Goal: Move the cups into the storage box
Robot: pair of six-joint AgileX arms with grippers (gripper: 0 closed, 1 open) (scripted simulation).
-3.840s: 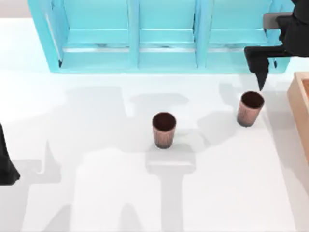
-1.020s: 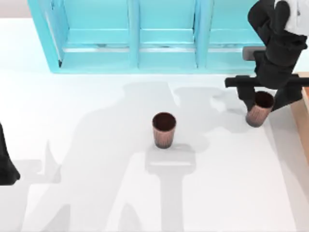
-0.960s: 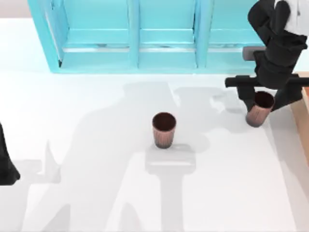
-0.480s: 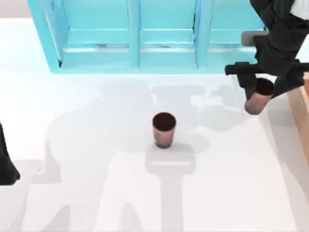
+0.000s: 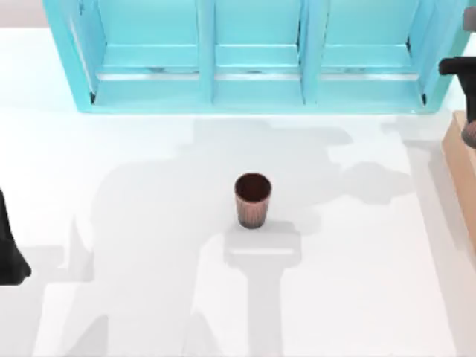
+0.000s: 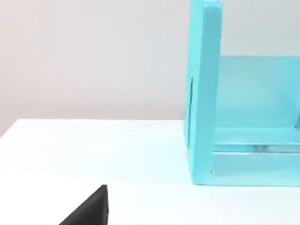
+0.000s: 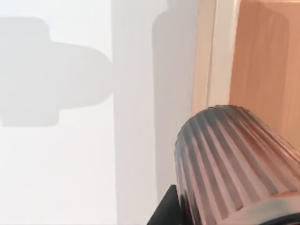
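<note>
Ribbed cup [image 7: 234,164] held aloft, clamped in right gripper [image 5: 470,111], crossing storage box [image 7: 262,70] wall; not yet released. Second cup [image 5: 253,199] untouched mid-table. Left gripper [image 5: 11,256] parked at left edge, jaw state unclear.

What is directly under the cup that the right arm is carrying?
Under the carried cup lie the storage box wall and some white table. The cup covers the part beneath it.

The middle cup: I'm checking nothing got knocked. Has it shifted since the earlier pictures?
No. The middle cup stands where it did, below the turquoise unit's centre compartment in the top view.
</note>
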